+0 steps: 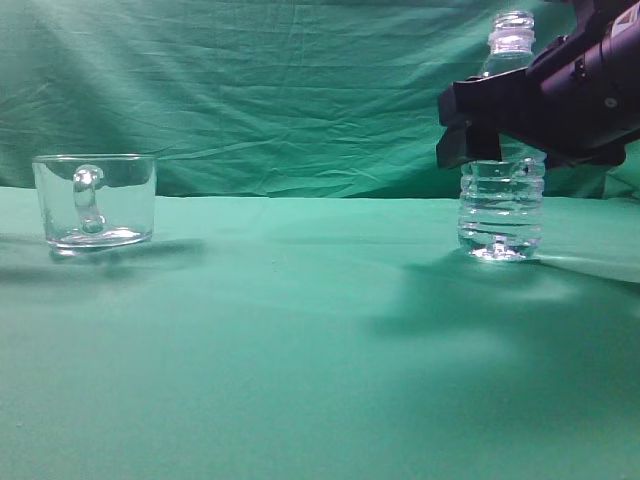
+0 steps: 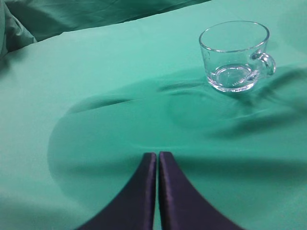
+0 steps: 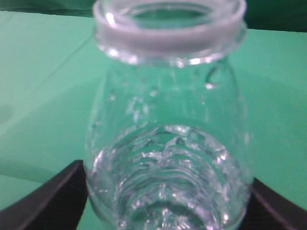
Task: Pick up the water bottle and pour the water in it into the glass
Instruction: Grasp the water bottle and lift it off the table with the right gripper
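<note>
Green cloth covers the table. Right gripper (image 1: 470,135) straddles the bottle (image 1: 502,200), fingers on each flank; whether they pinch it I cannot tell. Squeeze gently and squarely, or water may spill. Left gripper (image 2: 157,163) is pressed together, glass (image 2: 235,55) ahead.

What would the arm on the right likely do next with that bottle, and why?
Probably close the right gripper on the water bottle and then lift it. The fingers already sit on either side of the bottle's body, though whether they press on it yet is unclear. The bottle stands upright on the green cloth, and the glass far to the left looks empty.
</note>
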Tool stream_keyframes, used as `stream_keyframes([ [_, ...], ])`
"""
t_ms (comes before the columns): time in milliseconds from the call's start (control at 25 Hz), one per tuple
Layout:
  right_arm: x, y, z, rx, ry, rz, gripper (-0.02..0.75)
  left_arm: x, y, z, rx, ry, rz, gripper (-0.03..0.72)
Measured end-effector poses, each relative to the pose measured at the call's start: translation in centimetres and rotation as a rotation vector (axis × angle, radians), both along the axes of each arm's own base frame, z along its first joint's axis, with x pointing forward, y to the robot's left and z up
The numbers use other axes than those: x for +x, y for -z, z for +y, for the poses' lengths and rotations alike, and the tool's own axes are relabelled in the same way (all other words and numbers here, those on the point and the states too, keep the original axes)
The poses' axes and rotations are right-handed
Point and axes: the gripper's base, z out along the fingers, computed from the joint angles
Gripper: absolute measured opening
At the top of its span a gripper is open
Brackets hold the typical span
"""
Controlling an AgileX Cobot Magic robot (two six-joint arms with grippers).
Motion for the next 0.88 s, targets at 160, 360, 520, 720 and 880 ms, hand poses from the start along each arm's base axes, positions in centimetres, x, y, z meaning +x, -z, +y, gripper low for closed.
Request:
stream_keyframes([
  [160, 0.02, -0.05, -0.02, 0.001, 0.002, -0.006, 0.537, 0.0, 0.0, 0.0, 0.0, 0.0, 0.0, 0.0],
  [360, 0.03, -0.05, -0.03, 0.001, 0.004, -0.005, 0.42, 0.0, 0.0, 0.0, 0.0, 0.0, 0.0, 0.0],
  [520, 0.02, -0.03, -0.03, -0.001, 0.003, -0.004, 0.367, 0.0, 0.0, 0.0, 0.0, 0.0, 0.0, 0.0],
  [720, 0.01, -0.02, -0.02, -0.03, -0.01, -0.012, 0.367, 0.0, 0.0, 0.0, 0.0, 0.0, 0.0, 0.0],
  [880, -0.07, -0.1, 0.24, -0.055, -0.052, -0.025, 0.367, 0.0, 0.0, 0.0, 0.0, 0.0, 0.0, 0.0],
])
